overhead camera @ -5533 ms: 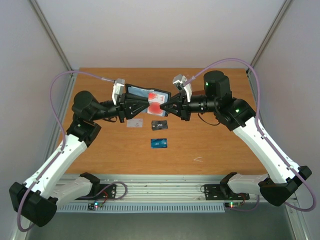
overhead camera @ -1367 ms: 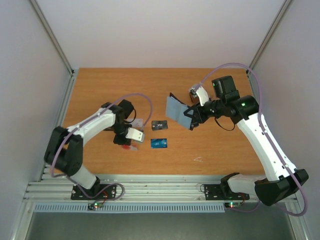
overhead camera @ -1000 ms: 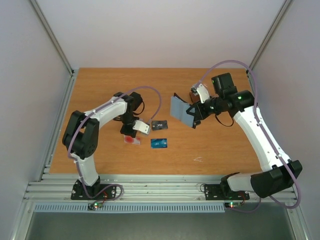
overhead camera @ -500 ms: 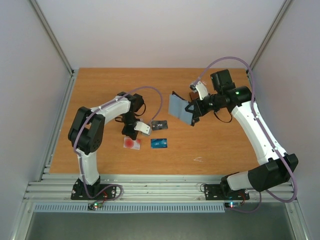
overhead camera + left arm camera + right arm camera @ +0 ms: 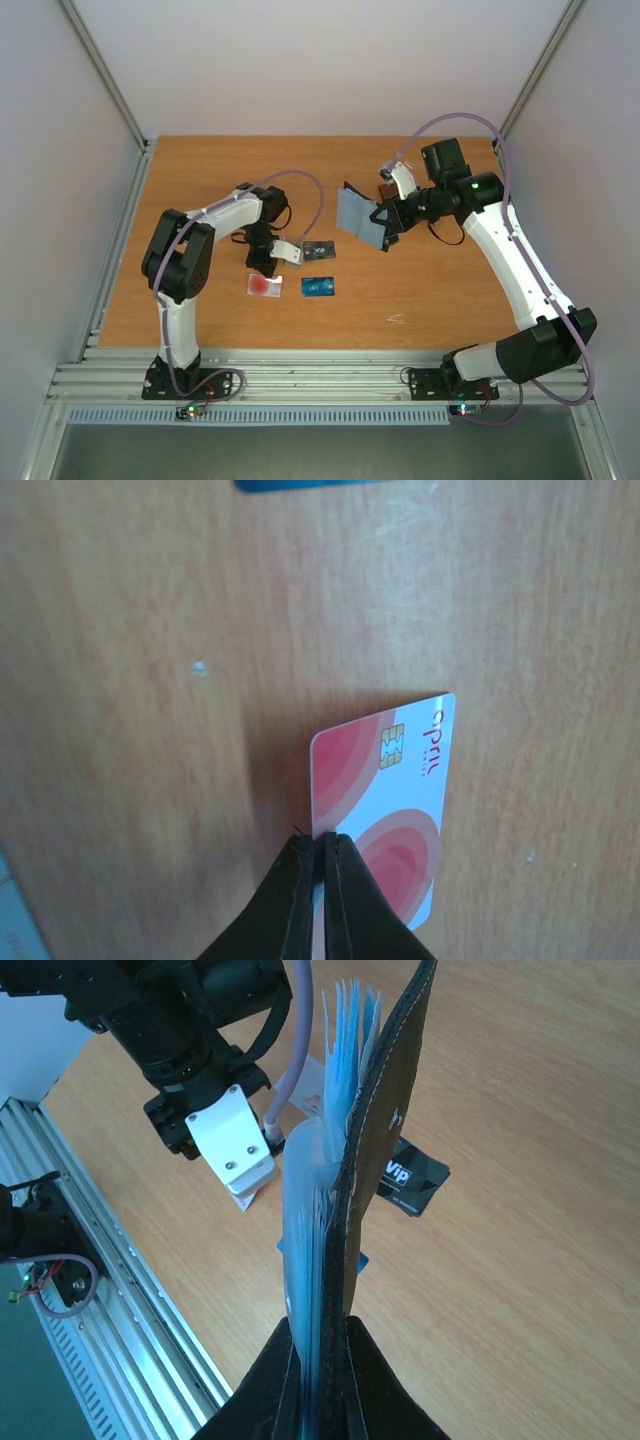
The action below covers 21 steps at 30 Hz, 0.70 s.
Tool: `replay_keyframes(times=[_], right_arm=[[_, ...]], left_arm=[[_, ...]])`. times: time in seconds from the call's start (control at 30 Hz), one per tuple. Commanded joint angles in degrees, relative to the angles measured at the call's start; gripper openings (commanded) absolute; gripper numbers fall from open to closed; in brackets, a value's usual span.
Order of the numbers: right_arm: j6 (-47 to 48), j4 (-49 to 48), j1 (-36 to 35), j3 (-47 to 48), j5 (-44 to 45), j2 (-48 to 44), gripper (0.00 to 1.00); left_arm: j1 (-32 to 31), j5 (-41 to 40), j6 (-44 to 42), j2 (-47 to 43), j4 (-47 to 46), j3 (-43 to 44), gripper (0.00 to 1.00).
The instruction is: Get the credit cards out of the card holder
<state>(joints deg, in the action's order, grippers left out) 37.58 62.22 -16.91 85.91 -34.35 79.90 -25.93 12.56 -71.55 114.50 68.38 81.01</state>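
My right gripper (image 5: 383,228) is shut on the card holder (image 5: 358,216) and holds it open and on edge above the table; the right wrist view shows its black outside (image 5: 385,1110) and light blue lining (image 5: 318,1170). The white card with red circles (image 5: 264,285) is tilted, one edge raised off the table. My left gripper (image 5: 262,266) holds that card's edge (image 5: 385,790), jaws almost together (image 5: 320,842). The black card (image 5: 320,248) and the blue card (image 5: 318,286) lie beside it. A pale card (image 5: 306,1082) lies mostly under the left wrist. No red card shows.
The orange wooden table (image 5: 440,300) ends at a metal rail (image 5: 320,380) in front and at white walls on the other sides. The left arm (image 5: 215,215) reaches across the table's left half. A small white scuff (image 5: 396,320) marks the front right.
The left gripper took the white-and-red card from the holder down to the table, where it is still held tilted by its edge. The right arm lowered the holder a little. Little has moved in the last half second.
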Motion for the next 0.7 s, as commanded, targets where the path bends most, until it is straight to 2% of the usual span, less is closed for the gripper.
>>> replay_keyframes(times=[0.0, 0.47, 0.57, 0.67], right_arm=[[0.0, -0.6, 0.5, 0.3, -1.2, -1.8, 0.01], [-0.1, 0.2, 0.5, 0.1, -1.6, -4.0, 0.01], [-0.3, -0.1, 0.5, -0.3, -1.5, -4.7, 0.01], [-0.4, 0.3, 0.5, -0.5, -1.7, -5.1, 0.01]], left_arm=[[1.0, -0.1, 1.7, 0.9, -3.6, 2.1, 0.05], [1.5, 4.0, 3.9, -1.5, 0.0, 2.3, 0.33], [1.7, 7.2, 6.7, -3.6, 1.4, 3.1, 0.35], [2.9, 14.0, 11.4, -7.5, 2.0, 3.8, 0.41]])
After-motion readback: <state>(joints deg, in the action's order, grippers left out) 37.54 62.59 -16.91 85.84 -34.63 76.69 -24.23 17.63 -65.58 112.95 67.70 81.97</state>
